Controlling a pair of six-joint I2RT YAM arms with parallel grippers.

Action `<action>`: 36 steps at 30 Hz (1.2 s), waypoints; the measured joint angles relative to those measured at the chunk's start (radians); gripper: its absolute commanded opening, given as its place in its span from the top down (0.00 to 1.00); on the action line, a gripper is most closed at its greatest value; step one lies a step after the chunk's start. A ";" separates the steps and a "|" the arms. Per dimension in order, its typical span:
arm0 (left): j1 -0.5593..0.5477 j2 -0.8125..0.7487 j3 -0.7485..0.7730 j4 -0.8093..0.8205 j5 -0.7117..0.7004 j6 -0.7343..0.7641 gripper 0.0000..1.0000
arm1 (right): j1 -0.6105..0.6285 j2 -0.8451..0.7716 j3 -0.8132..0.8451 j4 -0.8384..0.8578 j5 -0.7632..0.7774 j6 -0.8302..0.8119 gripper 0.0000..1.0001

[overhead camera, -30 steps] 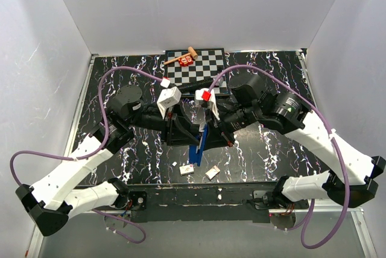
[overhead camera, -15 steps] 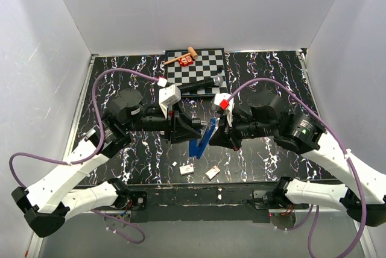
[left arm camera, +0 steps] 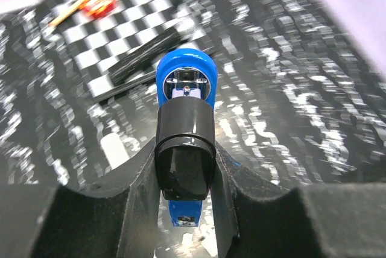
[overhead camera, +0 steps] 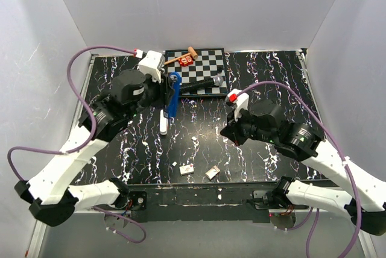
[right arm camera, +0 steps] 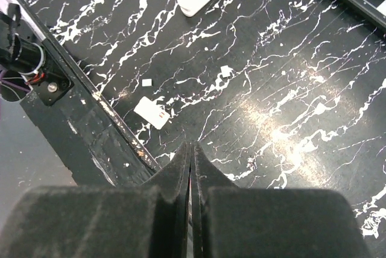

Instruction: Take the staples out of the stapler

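Note:
The royal-blue stapler [overhead camera: 174,92] with its black end is clamped between the fingers of my left gripper [overhead camera: 168,96], held in the air over the back-left of the table near the checkerboard. In the left wrist view the stapler [left arm camera: 184,83] points away from the camera. Its black end [left arm camera: 184,149] sits between the jaws of the left gripper [left arm camera: 184,170], and a blue lower arm shows beneath. My right gripper [overhead camera: 228,132] is apart from the stapler, to the right of the middle. Its jaws are pressed together in the right wrist view [right arm camera: 192,149], with nothing seen between them.
A white marker [overhead camera: 164,122] lies below the stapler. A black microphone [overhead camera: 202,83] lies on the checkerboard [overhead camera: 208,62], with a wooden mallet and a red block [overhead camera: 185,59] at its back edge. Paper scraps [overhead camera: 187,169] lie near the front edge; one shows in the right wrist view [right arm camera: 151,112].
My left gripper carried the stapler from the table's middle back and to the left. My right gripper drew back to the right, still shut.

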 measured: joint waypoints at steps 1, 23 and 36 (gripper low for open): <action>0.014 0.019 0.000 -0.022 -0.044 0.000 1.00 | 0.000 0.007 -0.007 0.000 0.006 0.010 0.99; 0.496 0.329 -0.260 -0.010 -0.002 0.016 1.00 | 0.000 0.135 -0.100 0.121 -0.070 0.119 0.99; 0.523 0.578 -0.221 0.017 0.078 0.014 1.00 | 0.000 0.154 -0.130 0.175 -0.111 0.137 0.99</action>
